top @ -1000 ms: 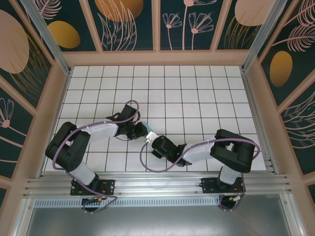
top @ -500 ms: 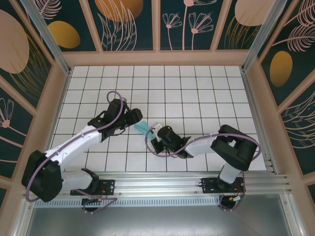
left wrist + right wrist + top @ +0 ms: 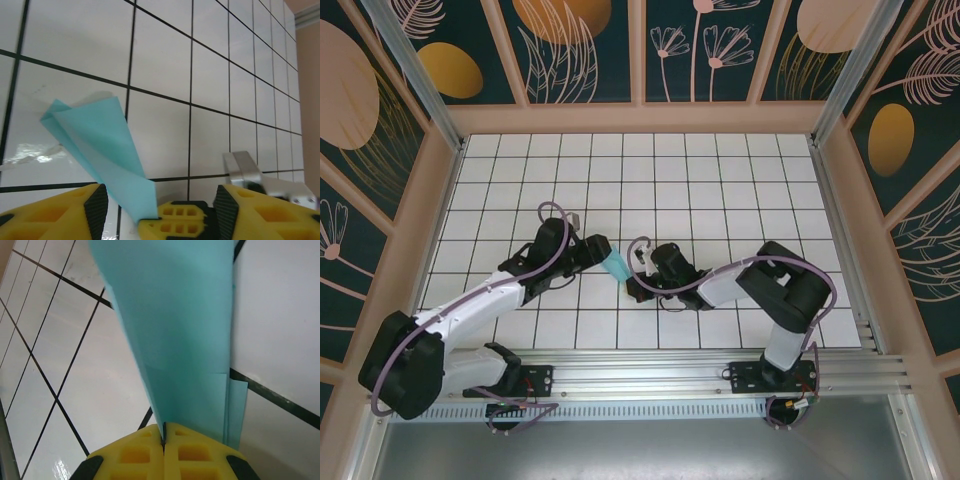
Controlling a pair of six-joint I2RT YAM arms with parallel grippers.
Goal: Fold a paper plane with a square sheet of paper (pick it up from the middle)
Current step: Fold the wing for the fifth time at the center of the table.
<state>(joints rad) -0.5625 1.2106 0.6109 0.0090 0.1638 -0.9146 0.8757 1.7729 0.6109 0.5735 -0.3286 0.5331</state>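
Top cam: paper plane sits mid-table, a bit toward the near edge, btwn the two wrists. R gripper is clamped on it, fingers pressed together w/ the blue paper pinched in the seam. Layered edges step out just right of the pinch; the long fold edge runs up & away from the cam. L gripper has its fingers spread wide. The plane's narrow end sits below them, and neither pad is pressing it as far as I can tell. Its pointed corner sticks up-left over the tiles. Tiled floor runs wide to the far wall & side rails. I see both arms crowding the near rows.
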